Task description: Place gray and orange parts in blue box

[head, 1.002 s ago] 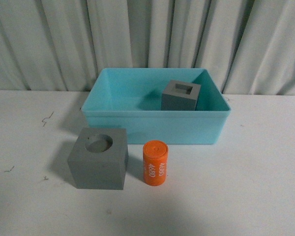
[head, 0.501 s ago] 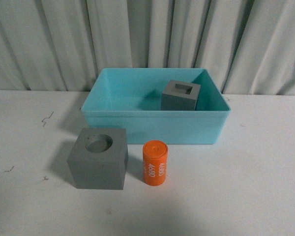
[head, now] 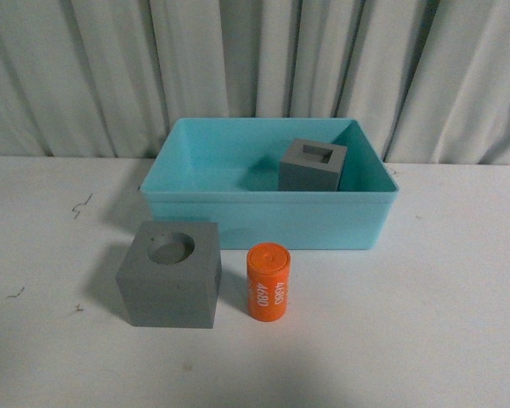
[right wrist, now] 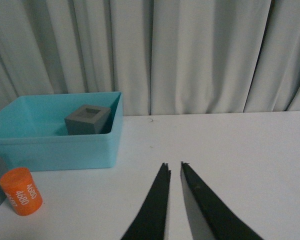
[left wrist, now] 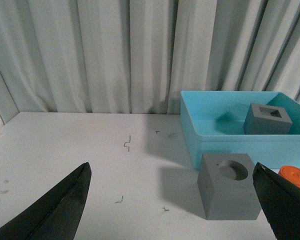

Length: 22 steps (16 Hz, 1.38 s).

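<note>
A gray cube with a round recess point(head: 170, 274) stands on the white table in front of the blue box point(head: 263, 219). Beside it stands the orange cylinder point(head: 268, 281) with white digits. A second gray cube with a square recess point(head: 312, 165) sits inside the box at its back right. Neither arm shows in the front view. My left gripper point(left wrist: 172, 172) is open, its black fingers spread wide, with the round-recess cube point(left wrist: 228, 185) ahead near one finger. My right gripper point(right wrist: 173, 164) is slightly open and empty over bare table, well apart from the box point(right wrist: 55, 150) and the cylinder point(right wrist: 21, 198).
A pleated gray-white curtain point(head: 255, 59) hangs close behind the box. Small dark marks point(head: 82, 204) dot the white table point(head: 442, 323) on the left side.
</note>
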### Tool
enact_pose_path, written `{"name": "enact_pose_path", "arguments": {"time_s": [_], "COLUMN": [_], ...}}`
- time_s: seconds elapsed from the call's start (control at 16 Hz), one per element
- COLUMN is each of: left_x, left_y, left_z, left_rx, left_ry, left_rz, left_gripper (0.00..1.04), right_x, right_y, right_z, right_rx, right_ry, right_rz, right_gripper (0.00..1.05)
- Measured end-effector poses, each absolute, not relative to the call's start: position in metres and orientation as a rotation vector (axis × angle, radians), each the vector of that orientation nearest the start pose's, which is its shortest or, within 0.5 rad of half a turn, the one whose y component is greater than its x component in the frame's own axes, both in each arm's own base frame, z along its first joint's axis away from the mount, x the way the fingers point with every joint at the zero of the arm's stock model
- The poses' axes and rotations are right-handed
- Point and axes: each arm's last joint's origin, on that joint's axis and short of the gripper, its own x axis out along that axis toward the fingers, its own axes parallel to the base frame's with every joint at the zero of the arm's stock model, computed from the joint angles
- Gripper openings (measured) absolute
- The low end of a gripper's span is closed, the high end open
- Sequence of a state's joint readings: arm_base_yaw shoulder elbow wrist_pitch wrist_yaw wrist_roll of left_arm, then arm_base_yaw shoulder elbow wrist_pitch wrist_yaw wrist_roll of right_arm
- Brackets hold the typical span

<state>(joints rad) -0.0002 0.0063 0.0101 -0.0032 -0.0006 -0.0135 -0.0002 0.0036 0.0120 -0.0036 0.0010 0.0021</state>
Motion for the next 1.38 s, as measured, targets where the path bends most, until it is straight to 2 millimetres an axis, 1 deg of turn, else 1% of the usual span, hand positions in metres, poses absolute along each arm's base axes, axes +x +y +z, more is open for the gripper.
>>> {"name": "enact_pose_path", "arguments": {"time_s": [0.25,0.38,0.44,0.5,0.56,0.63,0.69,0.75,0.81,0.88,0.94,1.06,1.13,1.38], "left_x": [0.097,0.097,0.097,0.097,0.097,0.096,0.101,0.111,0.133,0.165,0.194,0.214,0.228,0.236], "left_y": [0.000,0.000,0.000,0.000,0.000,0.000,0.000,-0.007,-0.024,-0.052,-0.063,-0.071,-0.078,-0.083], "left_z": [0.166,0.166,0.166,0.166,0.166,0.164,0.169,0.174,0.176,0.189,0.193,0.196,0.194,0.191], "left_rx": [-0.014,-0.014,-0.014,-0.014,-0.014,-0.035,-0.176,-0.270,-0.285,-0.253,-0.262,-0.263,-0.253,-0.245], "left_ry": [0.000,0.000,0.000,0.000,0.000,0.116,0.445,0.626,0.681,0.643,0.643,0.625,0.614,0.617], "left_rz": [0.000,0.000,0.000,0.000,0.000,-0.042,-0.132,-0.204,-0.257,-0.316,-0.292,-0.276,-0.272,-0.271], "left_gripper": [0.98,0.98,0.98,0.98,0.98,0.98,0.98,0.98,0.98,0.98,0.98,0.98,0.98,0.98], "right_x": [0.097,0.097,0.097,0.097,0.097,0.097,0.097,0.097,0.097,0.097,0.097,0.097,0.097,0.097], "right_y": [0.000,0.000,0.000,0.000,0.000,0.000,0.000,0.000,0.000,0.000,0.000,0.000,0.000,0.000], "right_z": [0.167,0.167,0.167,0.167,0.167,0.167,0.167,0.167,0.167,0.167,0.167,0.167,0.167,0.167], "right_rx": [0.002,0.002,0.002,0.002,0.002,0.002,0.002,0.002,0.002,0.002,0.002,0.002,0.002,0.002], "right_ry": [-0.005,-0.005,-0.005,-0.005,-0.005,-0.005,-0.005,-0.005,-0.005,-0.005,-0.005,-0.005,-0.005,-0.005], "right_rz": [-0.001,-0.002,-0.001,-0.001,-0.001,-0.002,0.002,0.000,0.000,0.000,0.000,0.000,0.000,0.000], "right_gripper": [0.51,0.65,0.74,0.89,1.00,0.97,0.98,0.98,0.98,0.98,0.98,0.98,0.98,0.98]}}
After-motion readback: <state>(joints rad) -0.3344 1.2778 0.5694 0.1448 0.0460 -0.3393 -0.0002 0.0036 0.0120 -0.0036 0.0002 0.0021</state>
